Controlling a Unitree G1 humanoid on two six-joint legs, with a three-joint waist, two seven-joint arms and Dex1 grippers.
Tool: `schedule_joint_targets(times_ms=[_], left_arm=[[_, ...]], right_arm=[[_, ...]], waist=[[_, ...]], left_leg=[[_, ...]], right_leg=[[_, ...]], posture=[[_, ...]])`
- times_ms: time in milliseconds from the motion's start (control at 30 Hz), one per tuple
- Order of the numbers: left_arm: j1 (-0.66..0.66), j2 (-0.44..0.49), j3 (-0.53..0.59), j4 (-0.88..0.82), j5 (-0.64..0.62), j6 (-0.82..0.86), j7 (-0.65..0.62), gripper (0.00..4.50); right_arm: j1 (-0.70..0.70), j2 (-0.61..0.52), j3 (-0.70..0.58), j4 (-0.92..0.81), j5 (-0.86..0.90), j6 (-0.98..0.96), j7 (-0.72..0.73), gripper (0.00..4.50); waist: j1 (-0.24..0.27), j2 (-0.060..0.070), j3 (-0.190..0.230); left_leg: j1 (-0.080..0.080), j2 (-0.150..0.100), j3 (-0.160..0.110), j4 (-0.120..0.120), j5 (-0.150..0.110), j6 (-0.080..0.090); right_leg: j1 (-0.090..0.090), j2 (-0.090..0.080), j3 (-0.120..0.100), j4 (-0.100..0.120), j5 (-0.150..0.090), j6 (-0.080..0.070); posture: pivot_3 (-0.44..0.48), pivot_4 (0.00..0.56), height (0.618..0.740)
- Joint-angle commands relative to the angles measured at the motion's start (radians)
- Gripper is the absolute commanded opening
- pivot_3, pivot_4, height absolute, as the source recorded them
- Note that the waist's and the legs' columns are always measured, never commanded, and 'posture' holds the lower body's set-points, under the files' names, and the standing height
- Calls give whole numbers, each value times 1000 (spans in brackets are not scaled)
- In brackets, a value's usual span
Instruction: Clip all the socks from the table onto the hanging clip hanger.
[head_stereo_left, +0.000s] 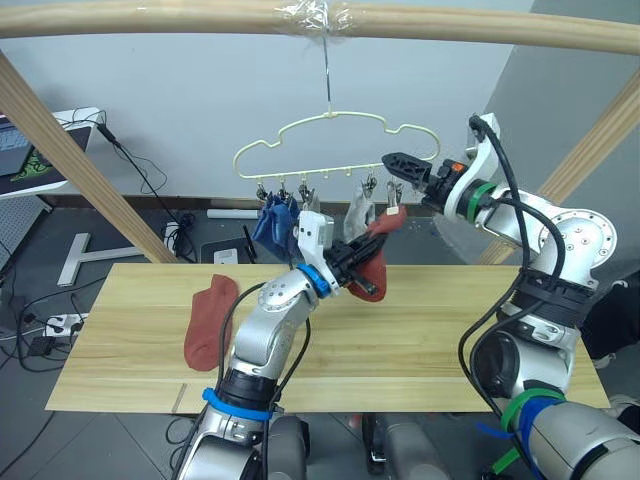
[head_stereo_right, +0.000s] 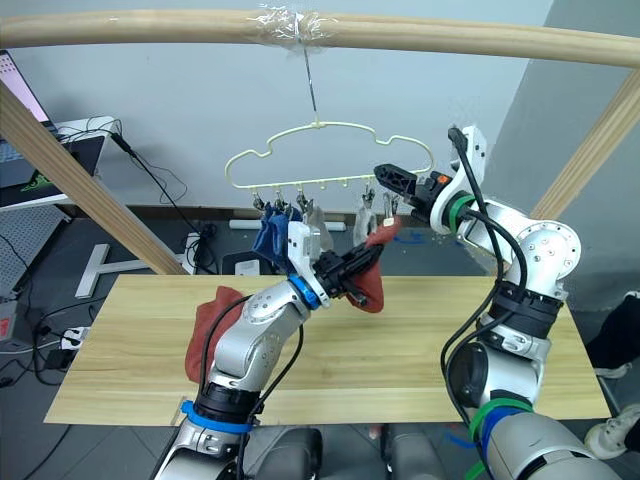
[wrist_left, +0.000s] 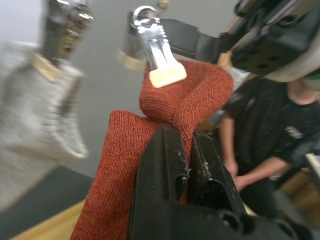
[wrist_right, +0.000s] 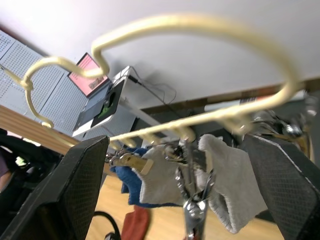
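The pale yellow-green clip hanger (head_stereo_left: 335, 120) hangs by its hook from a wooden pole. Blue socks (head_stereo_left: 268, 225) and grey socks (wrist_right: 227, 185) hang from its clips. My left gripper (head_stereo_left: 358, 262) is shut on a rust-red sock (head_stereo_left: 372, 268), raised above the table (head_stereo_left: 450, 340). That sock's top edge sits at a metal clip (wrist_left: 156, 50) near the hanger's right end. My right gripper (head_stereo_left: 397, 168) is open at that end, with the hanger's wire and clips between its fingers (wrist_right: 75, 190). Another rust-red sock (head_stereo_left: 208, 320) lies flat on the table's left part.
A round wooden pole frame (head_stereo_left: 150, 20) spans the top, with slanting poles (head_stereo_left: 70, 160) at both sides. A screen on a white stand (head_stereo_left: 30, 150) and floor cables (head_stereo_left: 60, 320) are at the left. A person in a black shirt (wrist_left: 260, 135) shows behind the sock.
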Motion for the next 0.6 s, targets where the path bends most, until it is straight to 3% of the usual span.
schedule_joint_targets(times_ms=[33,433,467,600], left_arm=[[3,-17,1,-56,-61,52,-7,590],[32,8,16,-35,-127,148,-23,4272],[38,17,17,-42,-124,148,-21,4478],[69,73,53,-101,-130,157,-7,4478]], right_arm=[[8,-18,14,-43,13,-56,19,4500],[131,-102,139,-113,-25,-179,72,4500],[139,-110,151,-120,-32,-192,80,4500],[210,-151,222,-176,-90,-266,107,4500]], waist=[[-1,0,0],[-1,1,1],[-1,1,1],[-1,1,1]], left_leg=[[0,0,0,0,0,0],[1,0,1,0,0,0],[0,0,1,0,0,0],[0,0,1,0,0,0]], right_leg=[[0,0,0,0,0,0],[0,1,0,0,0,0],[0,1,1,0,0,0],[0,1,0,0,0,0]], posture=[[-28,209,740],[-32,210,740],[-27,214,740],[-27,214,740]])
